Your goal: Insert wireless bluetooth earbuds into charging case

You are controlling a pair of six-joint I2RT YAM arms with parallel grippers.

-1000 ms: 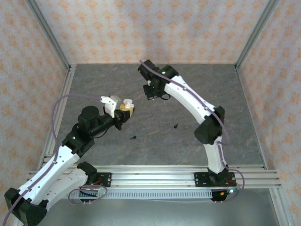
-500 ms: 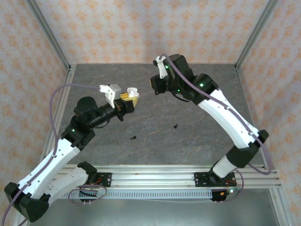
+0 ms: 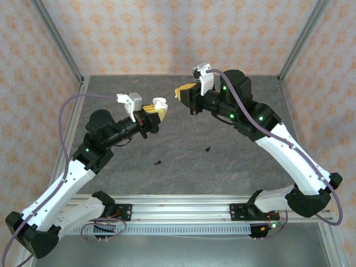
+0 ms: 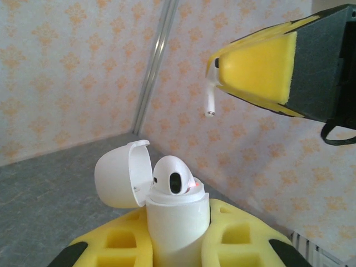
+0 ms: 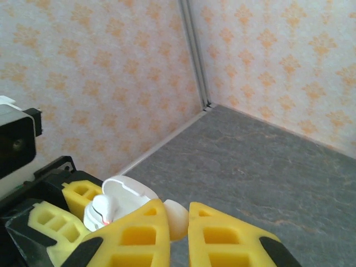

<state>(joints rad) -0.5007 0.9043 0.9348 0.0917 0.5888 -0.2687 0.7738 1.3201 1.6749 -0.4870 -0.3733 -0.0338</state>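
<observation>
Mia: Left gripper (image 4: 177, 242) first. What is it doing?
Ben: Its yellow fingers (image 4: 108, 245) squeeze the case (image 4: 177, 219) from both sides. The case is up in the air, off the table (image 3: 295, 105).
Mia: Is the case open?
Ben: Yes. The lid (image 4: 119, 173) is flipped back to one side. One white earbud (image 4: 172, 179) sits in the case, with its round top poking out.
Mia: What is just past it?
Ben: The right gripper (image 3: 182, 92). It points at the left one, tip to tip, close but not touching.
Mia: Is it holding something?
Ben: Yes. It is pinched shut on the other white earbud (image 4: 212, 100). The thin stem hangs down out of the grip. From the left wrist it sits above the open case and off to one side, apart from it.
Mia: Where are the dark ones?
Ben: Down on the table. One black earbud (image 3: 157, 162) lies nearer the arm bases than the left gripper. The second black earbud (image 3: 207, 148) lies a little to its right. They are apart, and nothing touches them.
Mia: And far back?
Ben: A wall (image 3: 167, 33) with orange flower shapes.
</observation>
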